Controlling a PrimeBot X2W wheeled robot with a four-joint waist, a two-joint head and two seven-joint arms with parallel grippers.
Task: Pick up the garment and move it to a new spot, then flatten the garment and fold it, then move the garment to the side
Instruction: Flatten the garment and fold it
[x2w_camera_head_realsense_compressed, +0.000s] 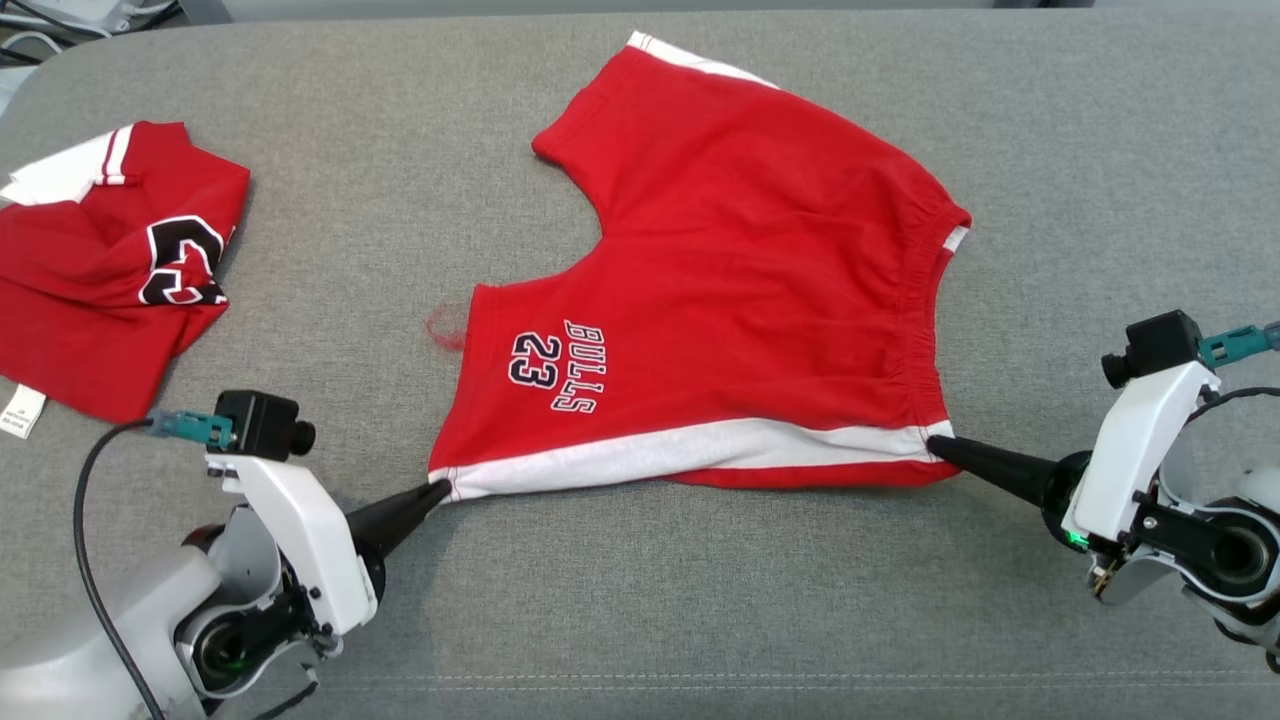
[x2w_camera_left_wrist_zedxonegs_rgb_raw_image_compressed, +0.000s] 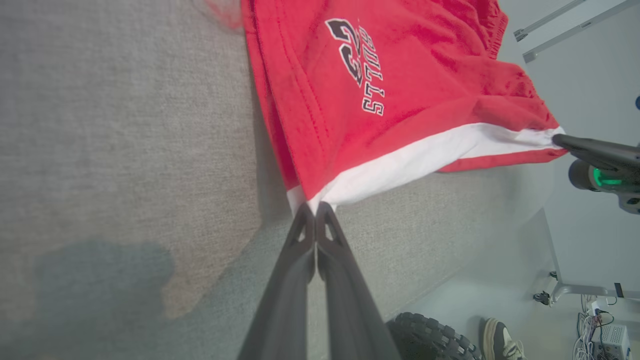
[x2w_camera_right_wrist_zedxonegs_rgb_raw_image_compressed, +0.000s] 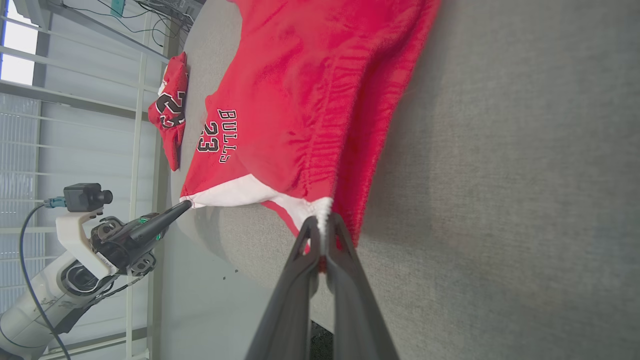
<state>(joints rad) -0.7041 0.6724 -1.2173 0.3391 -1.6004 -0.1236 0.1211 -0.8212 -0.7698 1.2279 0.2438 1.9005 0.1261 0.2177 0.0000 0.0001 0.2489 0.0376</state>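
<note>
Across the middle of the table the red shorts lie spread, with the white-striped side toward the near edge stretched between the two grippers. This looks like the flattening step. The fold that follows probably calls for lifting that side and carrying it toward the far edge. The left gripper is clenched on the leg-hem corner and the right gripper on the waistband corner. Both arms are low, fingers pointing inward. Another red garment lies by the left edge.

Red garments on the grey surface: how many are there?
2. The shorts lie in the middle, held by the left gripper and right gripper; a crumpled jersey lies at the left.
</note>
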